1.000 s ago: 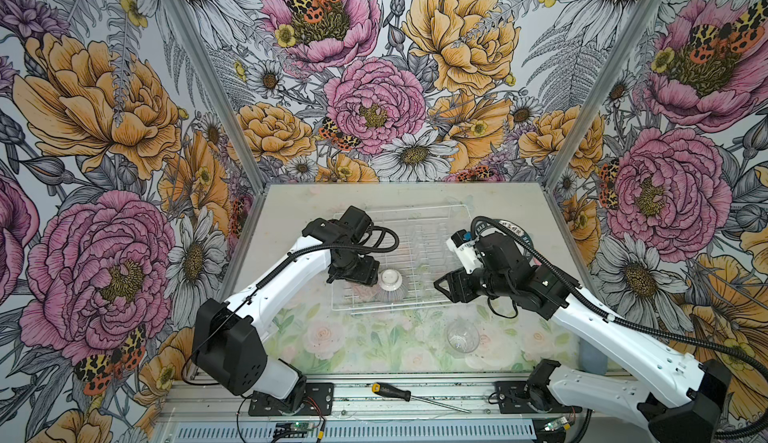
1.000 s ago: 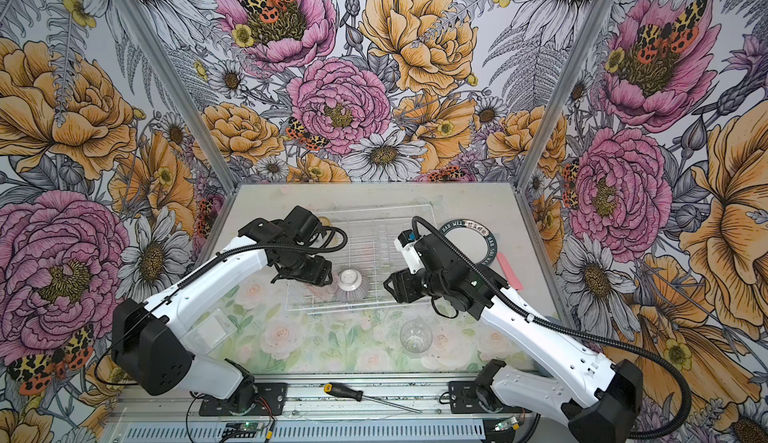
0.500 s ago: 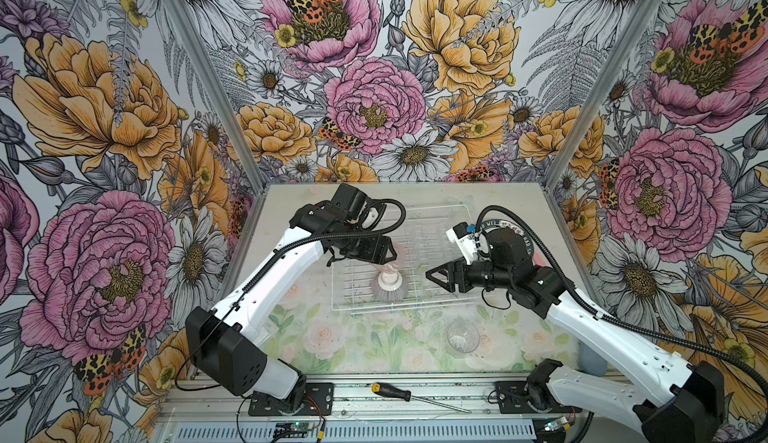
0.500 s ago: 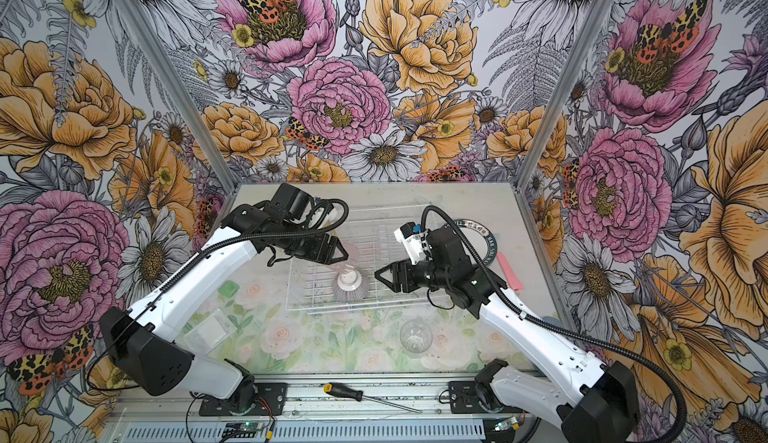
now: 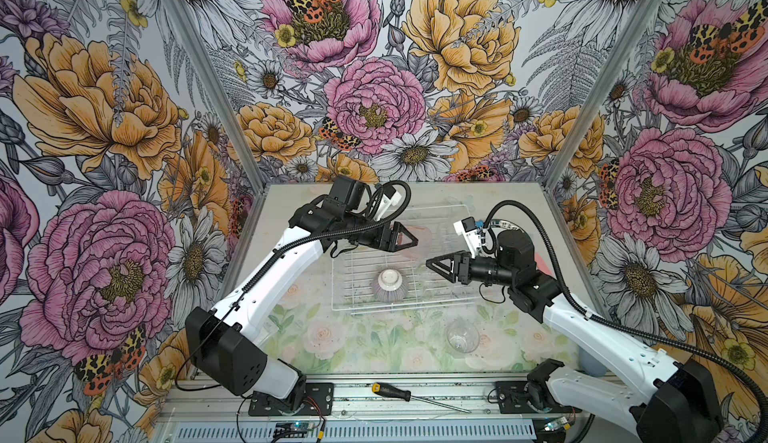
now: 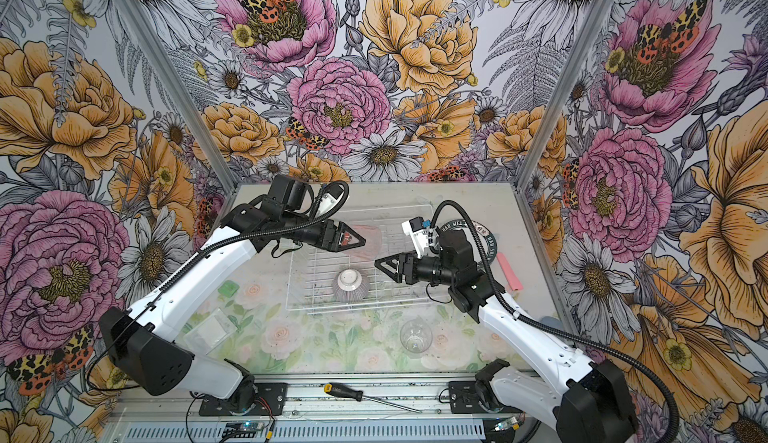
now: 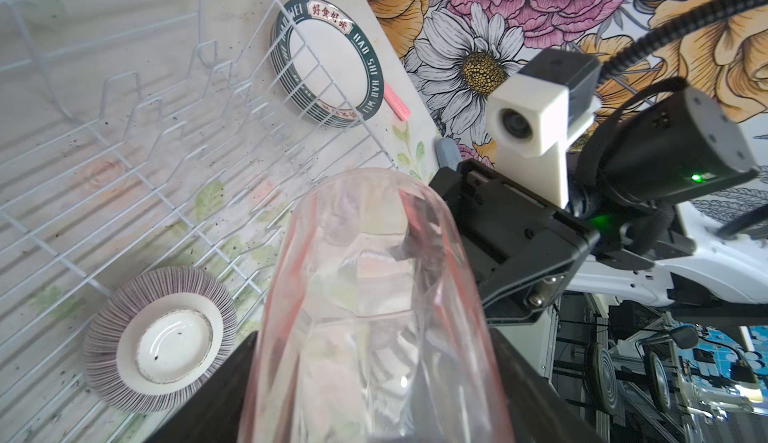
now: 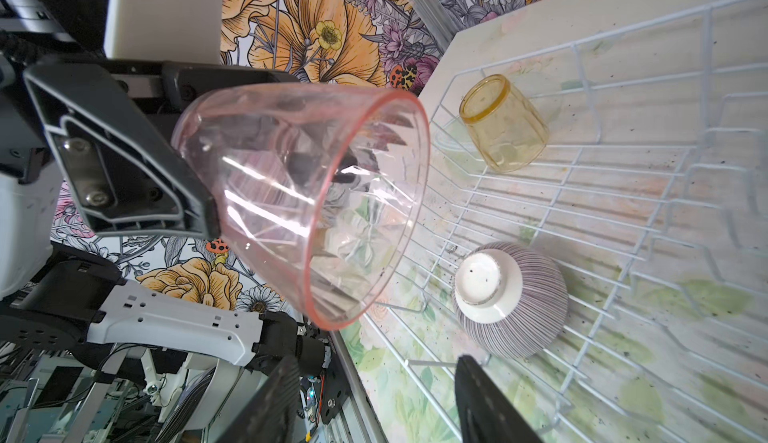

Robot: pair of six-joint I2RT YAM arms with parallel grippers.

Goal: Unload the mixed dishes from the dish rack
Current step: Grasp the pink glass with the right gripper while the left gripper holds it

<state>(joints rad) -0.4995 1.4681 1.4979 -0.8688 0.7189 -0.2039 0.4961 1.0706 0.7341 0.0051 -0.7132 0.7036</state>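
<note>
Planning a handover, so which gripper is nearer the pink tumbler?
Left. The left gripper clamps the pink tumbler near its base, above the dish rack; the right gripper is open, facing its mouth across a gap.

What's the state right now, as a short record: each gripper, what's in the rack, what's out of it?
left gripper: closed on pink tumbler, held above the dish rack
right gripper: open, empty, pointing toward the pink tumbler
in rack: ribbed bowl, upside down; yellow tumbler, standing
out of rack: clear tumbler, in front of the rack; plates, stacked beside it
</note>
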